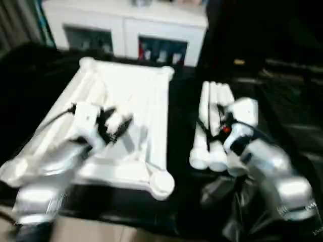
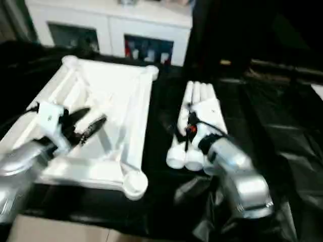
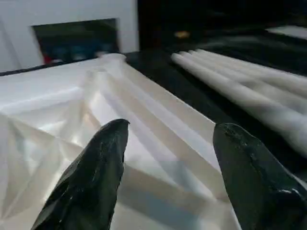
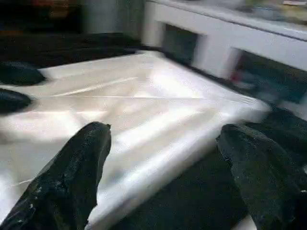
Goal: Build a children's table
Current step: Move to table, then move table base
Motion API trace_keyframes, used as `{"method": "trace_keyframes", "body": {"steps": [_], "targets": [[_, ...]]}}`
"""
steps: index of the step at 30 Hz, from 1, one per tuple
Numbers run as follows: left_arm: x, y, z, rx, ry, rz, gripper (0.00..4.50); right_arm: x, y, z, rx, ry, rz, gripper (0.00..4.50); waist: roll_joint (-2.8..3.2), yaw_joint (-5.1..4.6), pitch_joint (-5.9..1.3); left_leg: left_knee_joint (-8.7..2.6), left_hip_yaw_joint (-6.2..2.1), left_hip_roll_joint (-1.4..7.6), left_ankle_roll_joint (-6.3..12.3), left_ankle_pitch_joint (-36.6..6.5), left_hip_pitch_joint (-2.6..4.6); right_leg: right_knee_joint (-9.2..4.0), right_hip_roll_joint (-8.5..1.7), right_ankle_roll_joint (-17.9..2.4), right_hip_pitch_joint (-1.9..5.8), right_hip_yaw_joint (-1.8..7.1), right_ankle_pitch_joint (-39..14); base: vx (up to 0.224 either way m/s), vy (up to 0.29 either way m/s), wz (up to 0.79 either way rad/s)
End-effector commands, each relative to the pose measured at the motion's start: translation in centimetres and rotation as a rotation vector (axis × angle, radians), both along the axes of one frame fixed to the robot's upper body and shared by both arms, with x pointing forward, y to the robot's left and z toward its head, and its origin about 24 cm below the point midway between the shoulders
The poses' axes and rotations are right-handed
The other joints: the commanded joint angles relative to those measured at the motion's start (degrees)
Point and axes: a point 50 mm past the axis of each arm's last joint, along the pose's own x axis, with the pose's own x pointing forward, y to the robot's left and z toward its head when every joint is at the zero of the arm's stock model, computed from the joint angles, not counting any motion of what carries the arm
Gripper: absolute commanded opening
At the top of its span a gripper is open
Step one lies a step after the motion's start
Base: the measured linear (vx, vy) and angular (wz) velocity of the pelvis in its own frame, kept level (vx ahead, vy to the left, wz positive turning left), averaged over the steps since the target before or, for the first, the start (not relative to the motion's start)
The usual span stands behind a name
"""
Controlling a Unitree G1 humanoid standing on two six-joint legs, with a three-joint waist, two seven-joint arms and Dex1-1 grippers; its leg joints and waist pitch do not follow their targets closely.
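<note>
The children's table lies in parts on the black-sheeted worktable. Its white tabletop (image 1: 144,98) rests upside down, ribbed underside up, with round sockets at the corners, one nearest me (image 1: 161,183). To its right, several white tube legs (image 1: 212,103) lie side by side. My left gripper (image 2: 97,116) hovers open over the tabletop's near half, with nothing between its black fingers (image 3: 103,158). My right gripper (image 4: 165,132) is open and empty above the near ends of the legs, pointing across at the tabletop (image 4: 144,100).
A white cabinet (image 1: 126,25) with glass-fronted shelves stands behind the worktable (image 1: 184,126). The black sheet bunches up at the front right (image 1: 227,201). The table's front edge and pale floor (image 1: 101,233) lie just below my left forearm.
</note>
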Motion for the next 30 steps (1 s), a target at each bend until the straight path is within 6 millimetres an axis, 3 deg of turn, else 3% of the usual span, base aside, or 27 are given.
{"method": "trace_keyframes", "body": {"steps": [1,2,3,4,5,6,7,8,14,17,21,22,24,27,28,30], "targets": [[-0.7,-1.4,0.4,0.063,-0.03,-0.203,3.19,-0.5,-0.4,0.3,-0.069,0.015,0.143,3.96,2.54,0.57,-2.14,-4.94,0.35,4.54,3.97,5.16,0.79,-2.95,-4.48,-16.14,3.35,2.2,7.76,0.0,0.0,0.0],[-0.8,-1.4,0.4,0.071,-0.028,-0.219,3.19,-0.5,-0.4,0.3,-0.079,0.016,0.155,3.96,2.01,0.57,-1.88,-5.29,0.65,4.84,3.76,1.1,0.84,-3.45,-4.4,-16.05,3.35,2.1,3.96,0.0,0.0,0.0],[-0.9,-1.5,0.3,0.092,-0.022,-0.253,3.19,-0.6,-0.5,0.3,-0.098,0.019,0.178,3.96,1.97,0.63,-1.6,-5.65,0.83,5.15,3.0,-2.01,0.82,-3.55,-4.6,-15.94,3.45,2.18,0.59,0.0,0.0,0.0],[-0.8,-1.4,-0.3,0.15,0.011,-0.304,3.19,-0.8,-0.7,0.1,-0.131,0.04,0.232,3.96,2.14,0.86,-1.27,-6.03,1.63,5.34,1.58,-8.07,1.22,-4.36,-4.63,-14.83,2.99,2.36,-6.42,-0.058,-0.002,0.06],[-0.9,-1.4,-0.4,0.154,0.016,-0.313,3.19,-0.9,-0.7,0.0,-0.136,0.043,0.241,3.96,2.1,0.91,-1.31,-6.06,1.74,5.38,1.27,-8.54,1.19,-4.31,-4.72,-14.4,3.11,2.42,-7.8,-0.061,-0.006,0.07],[-1.1,-1.4,-0.9,0.201,0.049,-0.389,3.19,-1.4,-0.9,-0.5,-0.193,0.075,0.312,3.96,1.45,0.89,-1.4,-5.99,2.17,5.46,1.16,-7.77,0.95,-4.48,-4.9,-13.68,3.16,2.57,-9.33,-0.061,-0.006,0.07],[-1.2,-1.3,-1.1,0.224,0.06,-0.424,3.03,-1.7,-1.0,-0.8,-0.223,0.091,0.343,3.96,1.69,1.26,-1.36,-6.06,2.47,5.54,1.45,-6.97,1.02,-4.66,-4.96,-12.85,2.89,2.63,-10.69,-0.058,-0.013,0.06],[-1.5,-1.3,-1.2,0.242,0.073,-0.456,3.03,-2.0,-1.1,-1.0,-0.248,0.104,0.37,3.96,1.97,1.29,-1.39,-6.05,2.71,5.65,1.23,-6.64,1.0,-4.65,-5.01,-12.57,2.71,2.69,-10.78,0.0,0.0,0.0],[-2.7,-0.7,-2.6,0.388,0.15,-0.606,2.51,-2.8,-1.2,-2.5,-0.325,0.153,0.445,3.96,1.83,1.17,-1.65,-6.04,2.74,5.74,1.24,-3.59,0.13,-4.13,-5.08,-12.51,2.86,2.6,-7.01,0.0,0.0,0.0],[-2.8,-0.6,-3.1,0.442,0.174,-0.645,2.32,-3.1,-0.8,-2.6,-0.311,0.162,0.466,3.96,1.64,1.16,-1.7,-5.99,2.88,5.75,1.36,-2.99,0.22,-3.99,-4.93,-13.16,2.7,2.5,-5.41,0.0,0.0,0.0],[-2.5,-0.4,-3.4,0.468,0.183,-0.661,1.96,-3.3,-0.7,-2.6,-0.311,0.167,0.489,3.96,1.9,1.17,-1.68,-5.99,2.92,5.7,1.21,-3.69,0.3,-4.0,-4.92,-13.48,2.64,2.5,-5.61,0.0,0.0,0.0],[-2.0,-0.3,-3.4,0.49,0.162,-0.654,1.87,-3.5,-0.7,-2.7,-0.321,0.165,0.507,3.96,2.38,1.19,-1.67,-6.07,2.84,5.79,1.03,-4.01,0.34,-4.02,-4.96,-13.69,2.62,2.48,-5.52,0.0,0.0,0.0],[-1.7,-0.3,-3.4,0.495,0.159,-0.651,1.66,-3.6,-0.7,-2.7,-0.326,0.166,0.516,3.96,2.13,1.2,-1.78,-5.97,3.0,5.75,0.97,-4.31,0.47,-4.01,-4.89,-13.81,2.6,2.53,-4.93,0.0,0.0,0.0],[-1.2,-0.1,-3.4,0.502,0.181,-0.669,1.41,-3.9,-0.9,-2.8,-0.342,0.177,0.538,3.96,2.14,1.24,-1.75,-6.02,2.99,5.77,0.78,-4.12,0.36,-3.93,-4.95,-14.17,2.72,2.51,-4.39,0.0,0.0,0.0],[-1.0,0.1,-3.4,0.511,0.192,-0.679,1.31,-3.9,-1.0,-2.8,-0.348,0.18,0.542,3.96,2.46,1.27,-1.79,-6.03,2.94,5.78,0.75,-4.15,0.41,-3.92,-5.01,-14.24,2.73,2.52,-4.49,0.0,0.0,0.0],[-1.0,0.1,-3.5,0.518,0.198,-0.687,1.06,-4.0,-1.0,-2.8,-0.351,0.181,0.544,3.96,2.28,1.09,-1.78,-6.03,2.98,5.78,0.73,-4.25,0.35,-3.99,-4.93,-14.28,2.74,2.52,-4.37,0.0,0.0,0.0]]}}
